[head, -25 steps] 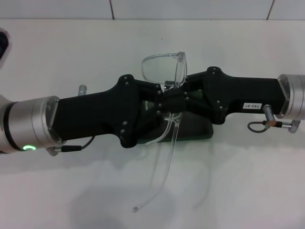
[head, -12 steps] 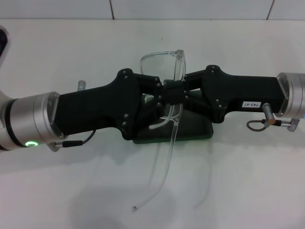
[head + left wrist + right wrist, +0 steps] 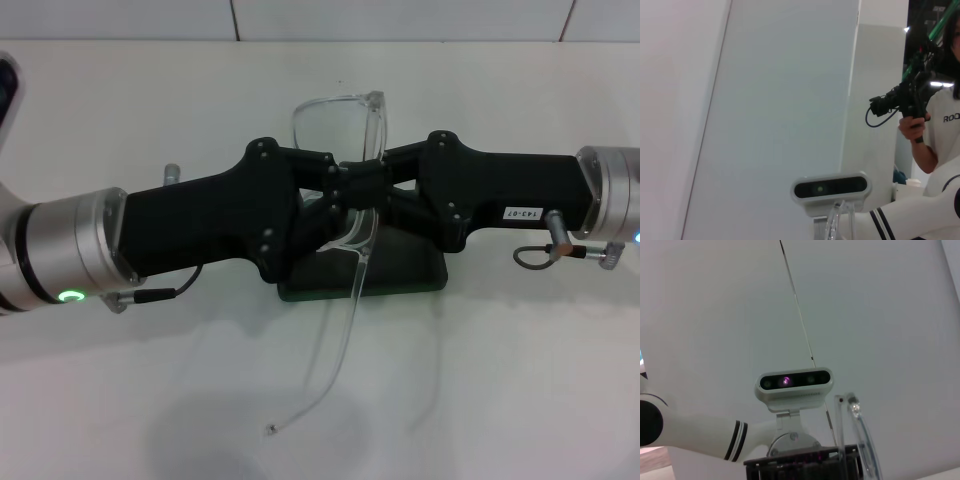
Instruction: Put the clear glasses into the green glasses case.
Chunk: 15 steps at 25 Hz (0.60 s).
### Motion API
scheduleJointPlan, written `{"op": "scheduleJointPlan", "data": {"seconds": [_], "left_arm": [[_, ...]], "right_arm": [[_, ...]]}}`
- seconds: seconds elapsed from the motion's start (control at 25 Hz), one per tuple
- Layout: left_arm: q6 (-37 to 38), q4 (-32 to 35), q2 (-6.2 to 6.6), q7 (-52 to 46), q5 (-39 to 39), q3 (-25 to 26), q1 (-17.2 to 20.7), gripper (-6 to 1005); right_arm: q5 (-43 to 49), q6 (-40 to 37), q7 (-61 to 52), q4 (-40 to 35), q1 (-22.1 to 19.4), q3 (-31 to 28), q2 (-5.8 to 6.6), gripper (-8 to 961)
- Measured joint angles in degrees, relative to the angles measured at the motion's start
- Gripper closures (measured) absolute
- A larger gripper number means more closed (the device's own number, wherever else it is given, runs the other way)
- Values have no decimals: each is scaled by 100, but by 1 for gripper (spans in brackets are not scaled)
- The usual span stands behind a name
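Note:
The clear glasses [image 3: 338,128] hang in the air at the middle of the head view, lens upward, one thin arm trailing down toward the table's front. My left gripper [image 3: 333,192] comes in from the left and my right gripper [image 3: 368,188] from the right. They meet tip to tip at the frame's lower edge, and both look shut on it. Below them the green glasses case [image 3: 405,272] lies on the table, mostly hidden by the grippers. A piece of the clear glasses [image 3: 832,225] shows in the left wrist view. The right wrist view shows a clear arm of the glasses [image 3: 861,437].
The white table [image 3: 520,380] spreads around the case, with a tiled wall [image 3: 400,18] at the back. A person holding a camera rig [image 3: 912,97] appears in the left wrist view. Each wrist view looks across at the other arm's wrist camera [image 3: 794,382].
Both grippers and the glasses have shifted slightly toward the back of the table. The trailing arm's tip has swung a little to the left.

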<state>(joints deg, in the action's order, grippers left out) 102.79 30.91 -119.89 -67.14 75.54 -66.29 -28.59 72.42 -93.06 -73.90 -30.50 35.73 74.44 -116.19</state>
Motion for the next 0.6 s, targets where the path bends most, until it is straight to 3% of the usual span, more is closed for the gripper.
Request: {"op": "scheduleJointPlan", "data": {"seconds": [0.6], "left_arm": [[21,4,0,15,-23,0,12,938]], "right_arm": [[1,78,74,5,-35,-54,0,855]]}}
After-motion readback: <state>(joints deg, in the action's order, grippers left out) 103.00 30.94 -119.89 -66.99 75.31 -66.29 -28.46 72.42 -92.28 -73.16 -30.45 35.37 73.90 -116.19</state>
